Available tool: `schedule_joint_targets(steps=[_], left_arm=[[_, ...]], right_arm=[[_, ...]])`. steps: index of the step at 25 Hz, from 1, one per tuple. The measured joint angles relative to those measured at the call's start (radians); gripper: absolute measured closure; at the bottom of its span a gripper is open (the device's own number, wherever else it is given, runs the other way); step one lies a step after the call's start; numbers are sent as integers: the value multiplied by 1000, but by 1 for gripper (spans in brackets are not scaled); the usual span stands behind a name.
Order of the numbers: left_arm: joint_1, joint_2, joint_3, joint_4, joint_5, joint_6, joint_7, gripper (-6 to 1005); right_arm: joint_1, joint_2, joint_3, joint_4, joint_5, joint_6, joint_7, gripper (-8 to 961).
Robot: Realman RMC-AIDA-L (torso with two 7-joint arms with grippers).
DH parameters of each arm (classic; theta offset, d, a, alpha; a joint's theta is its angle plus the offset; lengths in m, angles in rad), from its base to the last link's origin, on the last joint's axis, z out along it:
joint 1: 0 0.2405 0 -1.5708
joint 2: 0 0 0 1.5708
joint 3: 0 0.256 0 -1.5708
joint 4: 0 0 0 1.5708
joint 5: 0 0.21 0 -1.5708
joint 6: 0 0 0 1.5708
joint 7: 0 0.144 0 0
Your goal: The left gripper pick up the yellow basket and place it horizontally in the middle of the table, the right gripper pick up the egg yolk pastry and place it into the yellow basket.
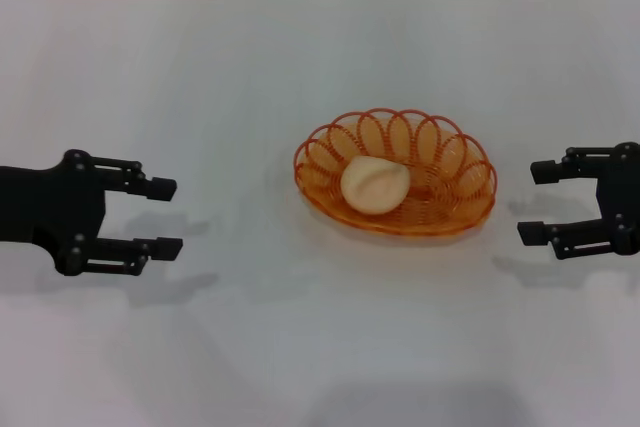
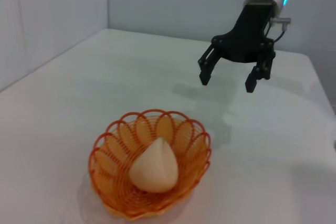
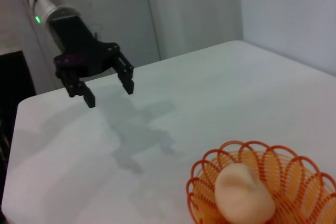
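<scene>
Left end effector (image 1: 168, 217) and right end effector (image 1: 535, 202) hover agape.

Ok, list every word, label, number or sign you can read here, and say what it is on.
No readable text in any view.
Yellow basket: none.
Egg yolk pastry in the basket: none.
Left gripper, right gripper, both open beside the basket: none legible.
Table: unmarked.

The egg yolk pastry (image 2: 154, 167) sits inside the yellow basket (image 2: 113, 145).
</scene>
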State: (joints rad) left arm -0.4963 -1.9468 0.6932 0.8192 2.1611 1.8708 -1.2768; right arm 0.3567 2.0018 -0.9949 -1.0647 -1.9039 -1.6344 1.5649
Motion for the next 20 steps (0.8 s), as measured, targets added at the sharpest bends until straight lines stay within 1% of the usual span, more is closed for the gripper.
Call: schedule_joint_targets(steps=[12, 20], left_arm=[[-6, 0, -6, -1, 10, -14, -6, 355], [-7, 0, -7, 0, 10, -28, -8, 355]], right_arm=[[10, 2, 6, -8, -14, -3, 6, 152], [19, 6, 4, -7, -14, 19, 6, 152]])
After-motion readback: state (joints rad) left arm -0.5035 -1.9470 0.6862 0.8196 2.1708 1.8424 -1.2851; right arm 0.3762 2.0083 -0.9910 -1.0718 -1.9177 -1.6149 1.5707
